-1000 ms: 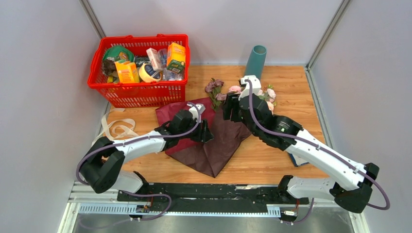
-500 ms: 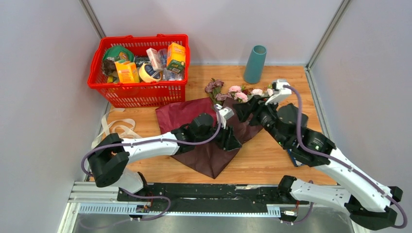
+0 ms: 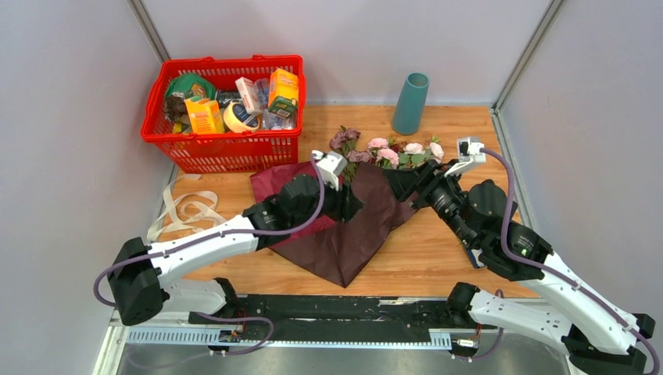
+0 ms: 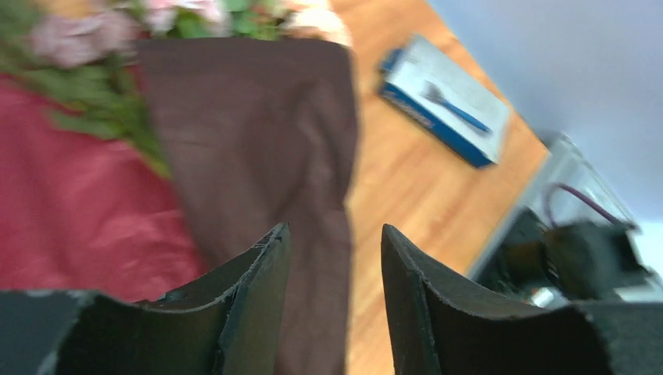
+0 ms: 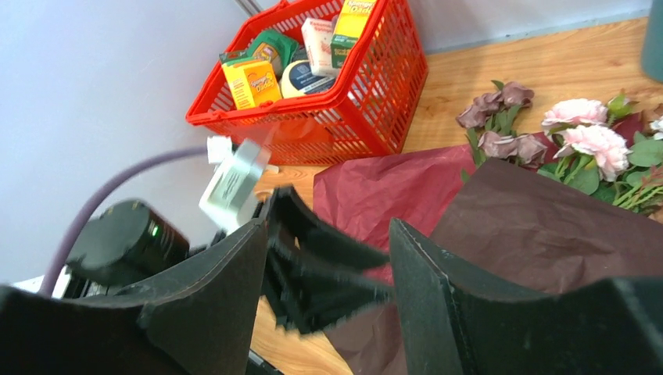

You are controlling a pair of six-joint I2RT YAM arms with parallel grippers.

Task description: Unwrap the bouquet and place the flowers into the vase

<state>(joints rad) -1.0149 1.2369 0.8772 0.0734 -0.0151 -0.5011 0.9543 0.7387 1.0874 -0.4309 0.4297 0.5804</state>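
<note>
The red basket (image 3: 223, 148) stands at the far left of the table and holds packaged goods, among them an orange box (image 3: 205, 116), a roll of tape (image 3: 238, 118) and a yellow-green carton (image 3: 283, 92). The vase (image 3: 410, 105) stands upright at the far edge, well apart from the basket. The flowers (image 3: 388, 153) are not in it: they lie on the table just in front of it, most stems still hidden under the dark brown flap of the burgundy paper (image 3: 344, 238). The ribbon (image 3: 191, 207) lies loose on the table left of the paper. The left gripper (image 3: 353, 205) is over the paper with its jaws apart and nothing clamped; the right gripper (image 3: 406, 186) faces it from the right, jaws likewise apart and empty. The left wrist view adds a blue and white box (image 4: 446, 98) on the table beyond the paper's edge; the overhead view hides most of it under the right arm. The right wrist view shows the basket's contents from the side and the left gripper between its own fingers (image 5: 227, 289).
</note>
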